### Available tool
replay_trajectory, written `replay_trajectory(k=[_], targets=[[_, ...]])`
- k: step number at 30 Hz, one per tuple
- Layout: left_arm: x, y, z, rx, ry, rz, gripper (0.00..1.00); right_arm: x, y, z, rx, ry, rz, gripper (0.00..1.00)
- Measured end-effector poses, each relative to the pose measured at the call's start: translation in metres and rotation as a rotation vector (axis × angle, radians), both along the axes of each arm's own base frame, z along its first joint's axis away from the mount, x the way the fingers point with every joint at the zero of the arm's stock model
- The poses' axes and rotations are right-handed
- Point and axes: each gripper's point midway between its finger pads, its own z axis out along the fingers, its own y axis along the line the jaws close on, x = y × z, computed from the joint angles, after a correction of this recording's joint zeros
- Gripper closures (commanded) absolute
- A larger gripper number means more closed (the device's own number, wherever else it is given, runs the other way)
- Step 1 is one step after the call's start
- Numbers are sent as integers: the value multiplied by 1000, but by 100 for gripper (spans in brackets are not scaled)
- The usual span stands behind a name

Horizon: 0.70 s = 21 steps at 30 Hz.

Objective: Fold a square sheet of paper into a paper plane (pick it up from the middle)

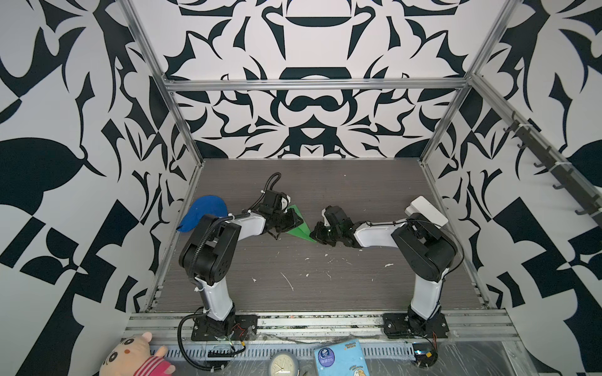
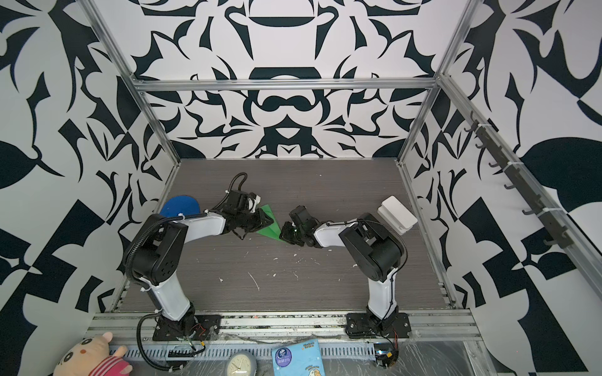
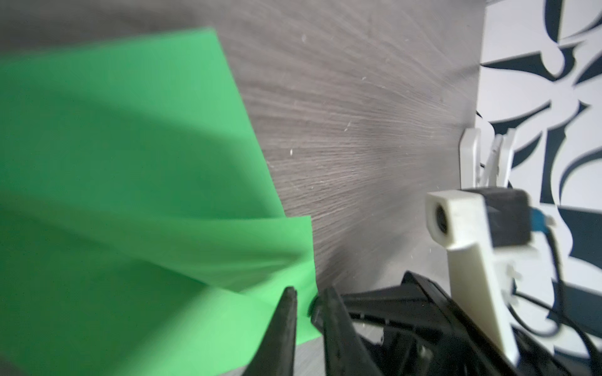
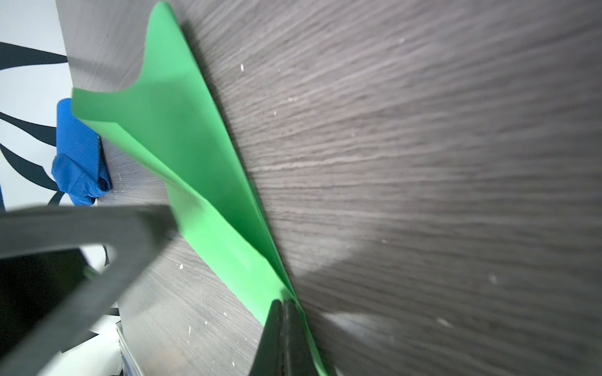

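The square sheet of paper is folded into a narrow, pointed green paper plane (image 1: 301,231) (image 2: 272,229) in mid-table between both arms. My left gripper (image 1: 299,223) (image 2: 268,221) is at its wide tail end. In the left wrist view the jaws of the left gripper (image 3: 308,301) stand slightly apart, with the paper's (image 3: 130,162) edge showing in the gap. My right gripper (image 1: 314,229) (image 2: 284,231) is at the pointed end. In the right wrist view its fingers (image 4: 282,304) are pressed together on the tip of the creased paper (image 4: 195,162), whose wings spread away from it.
A blue cloth cap (image 1: 203,211) (image 4: 78,153) lies at the table's left edge behind the left arm. A white box (image 1: 428,211) sits by the right wall. White scraps (image 1: 286,280) dot the front of the table (image 1: 358,182). A plush toy, a clock and a blue packet lie beyond the front rail.
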Motion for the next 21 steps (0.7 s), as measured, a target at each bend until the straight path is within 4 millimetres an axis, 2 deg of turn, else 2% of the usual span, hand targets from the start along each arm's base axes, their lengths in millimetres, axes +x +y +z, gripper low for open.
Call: replay_trajectory(k=[3,6,12,21], targets=[[3,7,5,-8,-31,-64,80,0,0,0,-1,0,2,100],[4,3,6,-19,-59,-123,81,0,0,0,-1,0,2,100],[6,7,-13,-3,-50,-151,84,0,0,0,-2,0,1,100],[17,22,-28,33,-44,-119,84,0,0,0,-2,1,1,100]])
